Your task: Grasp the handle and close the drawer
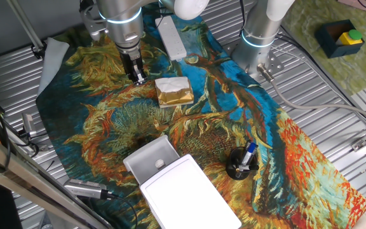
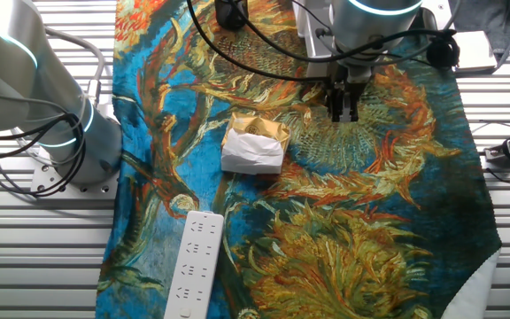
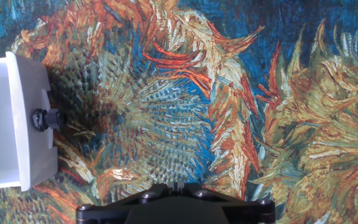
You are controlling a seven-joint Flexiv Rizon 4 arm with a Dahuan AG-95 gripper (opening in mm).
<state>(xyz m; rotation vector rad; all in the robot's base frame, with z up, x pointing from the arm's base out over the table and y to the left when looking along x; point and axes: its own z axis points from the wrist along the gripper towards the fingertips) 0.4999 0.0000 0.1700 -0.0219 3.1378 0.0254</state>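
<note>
1. The end effector (image 1: 135, 76) is hanging above the sunflower-print cloth (image 1: 107, 121) near the far side of the counter (image 1: 335, 95), pointing down, with nothing between its fingers; the fingers are sitting close together with only a narrow gap showing.
2. The drawer (image 1: 152, 159) is lying pulled out of its white flat-topped box (image 1: 189, 197) near the counter's front edge, well apart from the end effector.
3. In the hand view, the drawer (image 3: 5, 121) is showing at the left edge, and the handle (image 3: 45, 119) is sticking out from its front wall as a small knob that is looking dark in shadow.
4. A white-and-gold square block (image 1: 173, 92) is resting on the cloth just to the right of the end effector.
5. A white power strip (image 1: 171, 37) is lying at the far edge of the cloth.
6. A black cup holding a blue pen (image 1: 242, 164) is standing to the right of the box.
</note>
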